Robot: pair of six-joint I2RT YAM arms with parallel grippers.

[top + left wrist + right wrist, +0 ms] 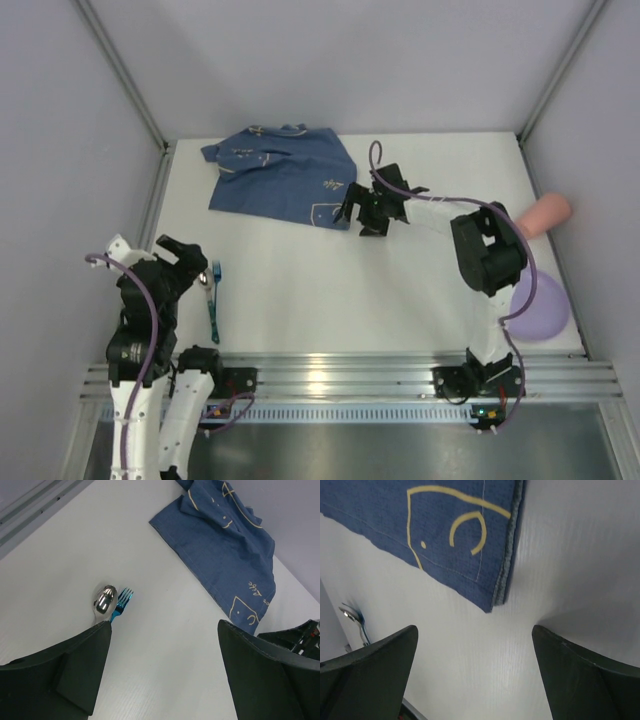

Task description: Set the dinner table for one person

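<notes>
The white dinner table point(330, 290) fills the workspace, its ridged rail along the near edge, and a rumpled blue cloth mat point(285, 178) lies at its far side. The right gripper point(352, 214) hangs by the mat's near right corner, jaws spread wide with nothing between them. The left gripper point(190, 256), equally wide and empty, hovers beside the spoon point(206, 283) and blue fork point(214, 305), which lie together near the left edge. A purple dish point(545, 310) at the near right is partly hidden behind the right arm, and a pink cup point(545, 214) lies at the right edge; the cup does not show its inside.
</notes>
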